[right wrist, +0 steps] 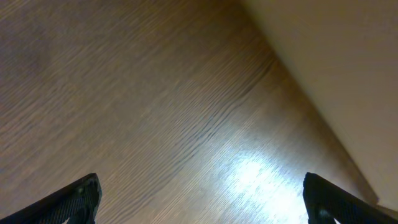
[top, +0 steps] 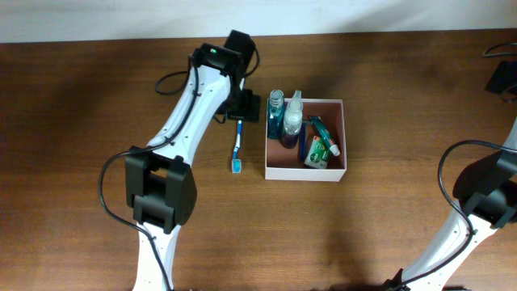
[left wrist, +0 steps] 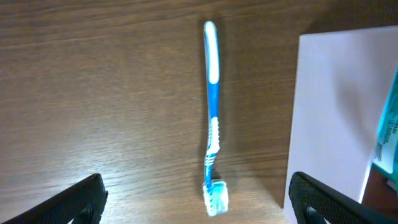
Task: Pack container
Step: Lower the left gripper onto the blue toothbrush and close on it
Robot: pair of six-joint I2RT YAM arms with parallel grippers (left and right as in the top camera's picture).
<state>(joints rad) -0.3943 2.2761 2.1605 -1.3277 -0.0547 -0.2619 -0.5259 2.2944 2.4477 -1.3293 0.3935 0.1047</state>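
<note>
The brown wooden tabletop (top: pixel 81 97) carries it all. The left arm (top: pixel 187 103) reaches from the near edge up to the far middle. Its jaws hang spread wide with nothing in them, above the far end of a toothbrush. The right arm (top: pixel 489 198) sits by the right edge. Its jaws are also parted and bare, over plain wood. The box (top: pixel 305 172) stands right of centre, closer to the far edge. Inside it, along the left wall, are a blue bottle (top: pixel 276 115) and a clear bottle (top: pixel 292 118), with a green-and-white carton (top: pixel 321 150) near the front. The blue toothbrush (top: pixel 237 149) lies on the tabletop just beside the box's left wall, bristles towards the near edge.
</note>
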